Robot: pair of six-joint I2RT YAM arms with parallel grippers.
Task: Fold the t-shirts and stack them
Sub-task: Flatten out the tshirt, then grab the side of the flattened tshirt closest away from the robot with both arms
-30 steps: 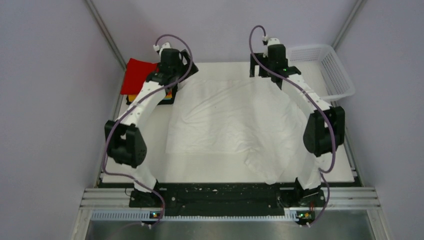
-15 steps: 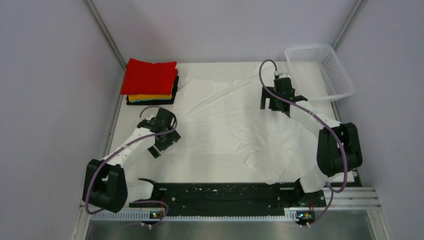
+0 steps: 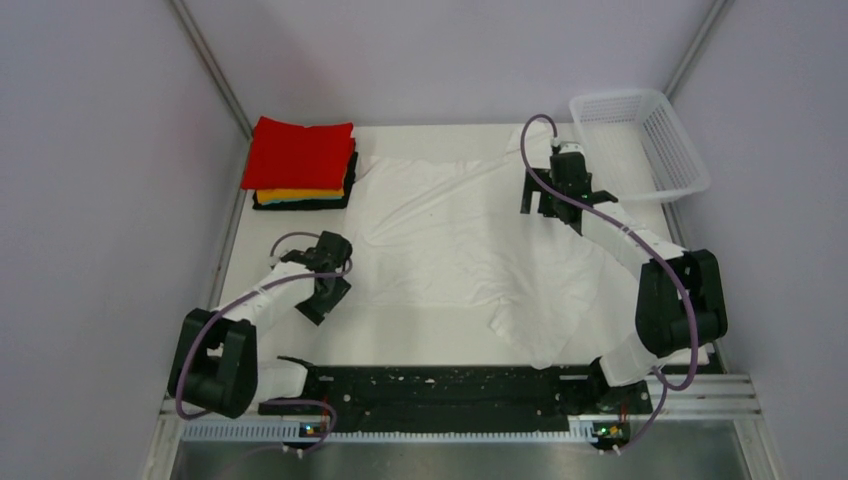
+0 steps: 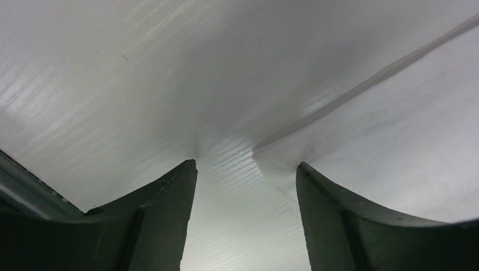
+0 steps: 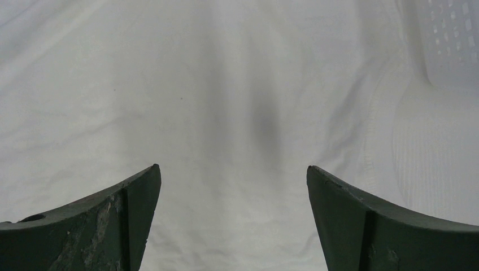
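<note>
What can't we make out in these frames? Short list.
1. Top view: red t-shirt covers those below; only orange-yellow edge, teal edge and black edge show, layer count unclear.
2. Top view: right arm hides the white t-shirt's right edge.
3. Left wrist view: left tool open; its finger covers part of that t-shirt's edge, contact unclear.
4. Right wrist view: basket blurred, cut by the frame corner.

You have a plain white t-shirt [image 3: 450,240] on a white table [image 3: 420,340]; up close its cloth shows no print, only grey creases. In your stack, the red t-shirt [image 3: 300,152] tops an orange-yellow t-shirt, a teal t-shirt and a black t-shirt [image 3: 300,204]. The mesh basket [image 3: 680,150] is white. Your left arm [image 3: 262,295] and right arm [image 3: 625,235] are black and white, with purple cables [image 3: 536,119].
</note>
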